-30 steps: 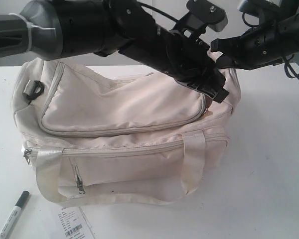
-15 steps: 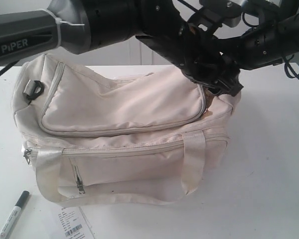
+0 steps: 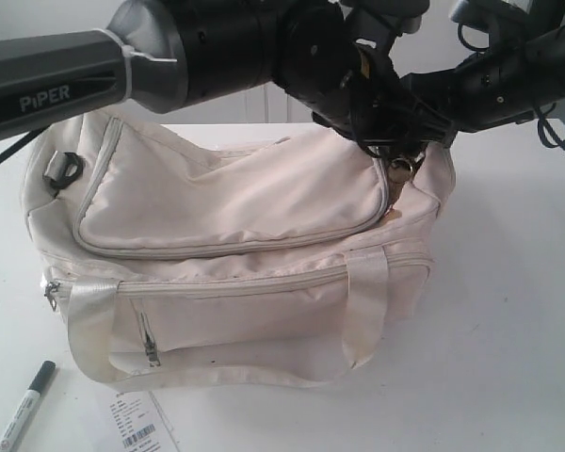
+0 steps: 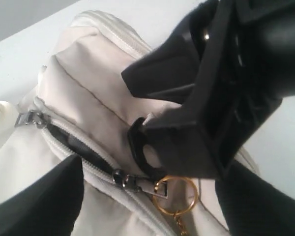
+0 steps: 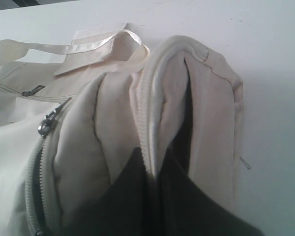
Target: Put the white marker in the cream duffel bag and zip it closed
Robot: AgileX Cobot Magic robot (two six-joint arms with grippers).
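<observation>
The cream duffel bag (image 3: 226,202) has grey zippers (image 3: 226,285) and a gold ring (image 4: 163,207). The white marker (image 3: 21,411) has a black cap (image 3: 42,375).

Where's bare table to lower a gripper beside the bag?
In the exterior view, bare table runs right of the cream duffel bag and along its front right, past the barcode label. The front-left corner holds the white marker and that label. Crowded: the bag's far right end, where the left arm and right arm meet.

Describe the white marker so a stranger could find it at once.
Start from the big cream duffel bag on the white table. In front of its left end, at the exterior view's lower left corner, lies the white marker. Unlike the flat barcode label beside it, it is slim with a dark cap.
</observation>
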